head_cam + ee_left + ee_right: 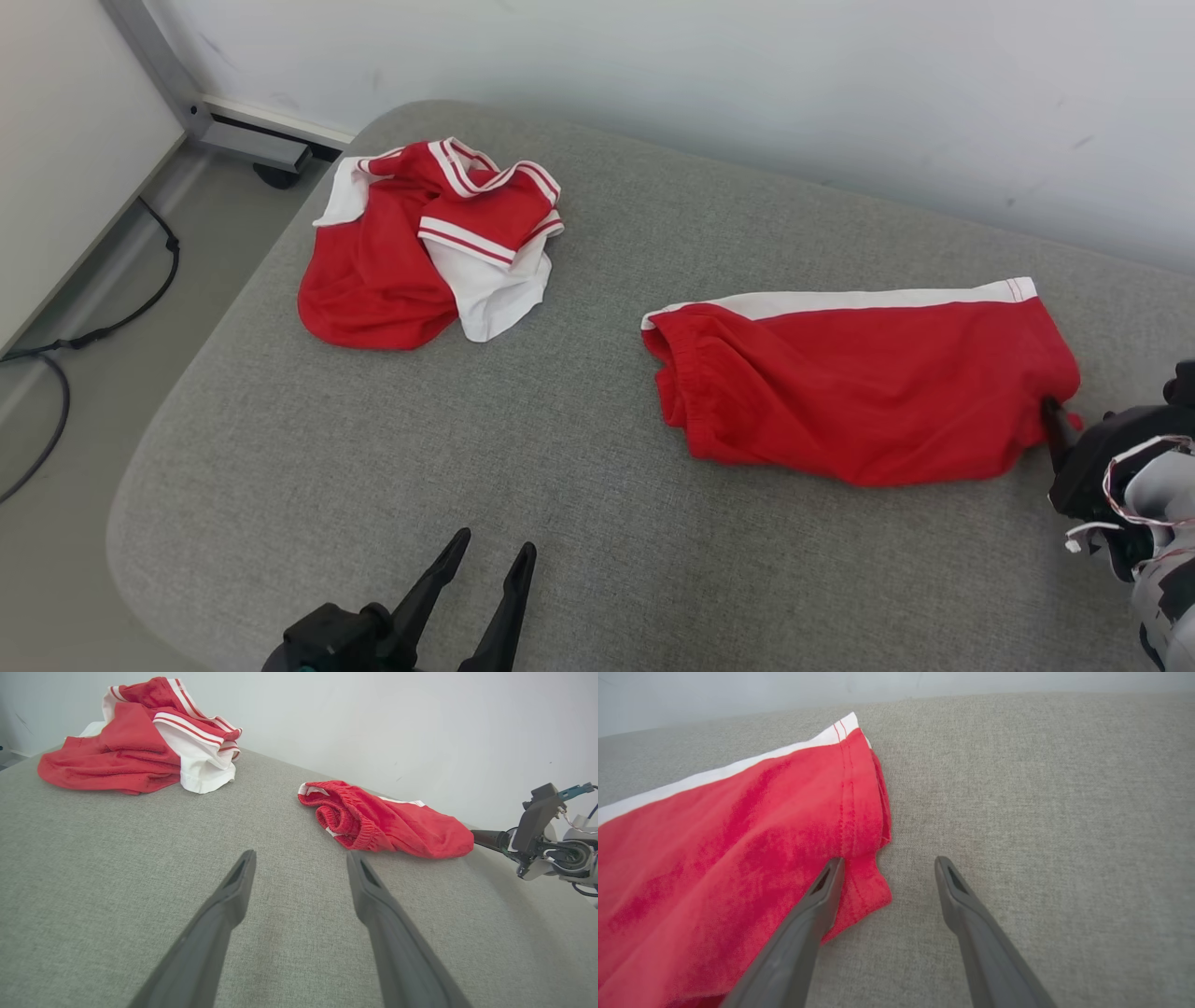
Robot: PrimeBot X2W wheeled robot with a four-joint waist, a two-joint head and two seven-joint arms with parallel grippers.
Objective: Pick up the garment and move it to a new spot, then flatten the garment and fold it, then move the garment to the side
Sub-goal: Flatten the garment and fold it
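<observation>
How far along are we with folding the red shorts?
Done, apparently: the red shorts lie flat, folded in half on the grey cushion. In hand: nothing; the right gripper stands open at their hem corner, the left gripper open over bare cushion. Left: possibly shifting them aside; the shirt lies crumpled.

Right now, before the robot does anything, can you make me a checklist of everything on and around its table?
Surface: grey fabric-covered table, rounded corners.
Job's things: red shorts lying flat at the right; red-and-white shirt crumpled at the far left.
Clutter: nothing seen.
Grippers: left gripper open over bare table, holding nothing; right gripper open at the shorts' hem corner, one finger over the cloth.
Cables: black cable on the floor, left of the table.
Surroundings: white wall behind; metal frame foot on the floor.
</observation>
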